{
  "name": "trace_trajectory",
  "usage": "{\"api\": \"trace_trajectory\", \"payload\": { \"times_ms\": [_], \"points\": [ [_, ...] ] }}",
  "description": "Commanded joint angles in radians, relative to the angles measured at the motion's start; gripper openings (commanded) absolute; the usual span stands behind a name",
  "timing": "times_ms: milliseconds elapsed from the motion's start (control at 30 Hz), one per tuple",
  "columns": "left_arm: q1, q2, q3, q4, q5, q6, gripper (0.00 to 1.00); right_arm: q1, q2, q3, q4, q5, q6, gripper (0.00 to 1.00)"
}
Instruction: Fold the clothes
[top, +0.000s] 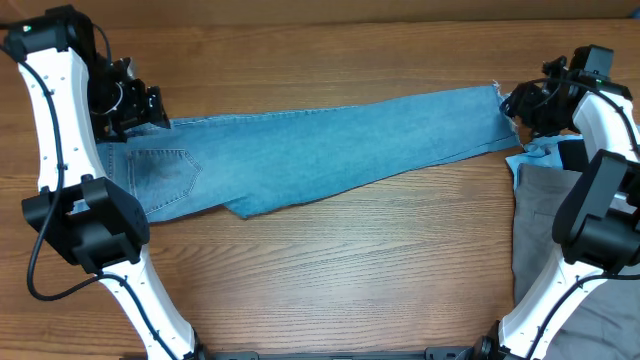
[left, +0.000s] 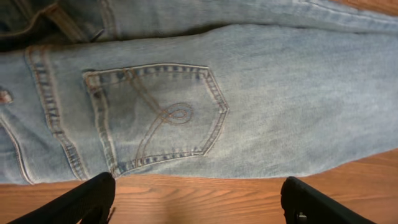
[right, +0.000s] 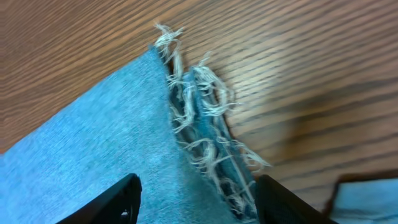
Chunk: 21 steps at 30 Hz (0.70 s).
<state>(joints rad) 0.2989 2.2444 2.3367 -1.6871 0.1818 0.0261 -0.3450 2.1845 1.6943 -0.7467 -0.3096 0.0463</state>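
Note:
The light blue jeans (top: 330, 145) lie flat across the table, folded lengthwise, waist at the left, frayed hems at the right. My left gripper (top: 150, 108) is open above the waist's far edge; its view shows the stitched back pocket (left: 155, 115) with both fingers (left: 198, 202) over bare wood beside the denim. My right gripper (top: 515, 105) is open over the leg ends; its fingers (right: 196, 199) straddle the frayed hem (right: 199, 124), holding nothing.
Plain grey trousers (top: 545, 230) lie at the table's right edge, with a pale-blue garment (top: 540, 152) and a black one (top: 572, 155) beside them, under the right arm. Bare wood (top: 350, 270) lies in front of the jeans.

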Motion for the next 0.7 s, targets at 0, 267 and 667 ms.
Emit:
{"api": "trace_trajectory", "payload": {
  "times_ms": [0, 267, 667],
  "points": [
    [0.048, -0.05, 0.024, -0.003, -0.024, -0.059, 0.89, 0.0, 0.022, 0.007, 0.006, -0.033, -0.025, 0.62],
    [0.107, -0.189, 0.024, -0.003, -0.026, -0.075, 0.94, 0.001, 0.085, 0.007, 0.005, -0.065, -0.029, 0.61],
    [0.106, -0.244, 0.024, -0.003, -0.028, -0.074, 0.96, 0.003, 0.121, 0.007, -0.056, -0.223, -0.105, 0.28]
  ]
}}
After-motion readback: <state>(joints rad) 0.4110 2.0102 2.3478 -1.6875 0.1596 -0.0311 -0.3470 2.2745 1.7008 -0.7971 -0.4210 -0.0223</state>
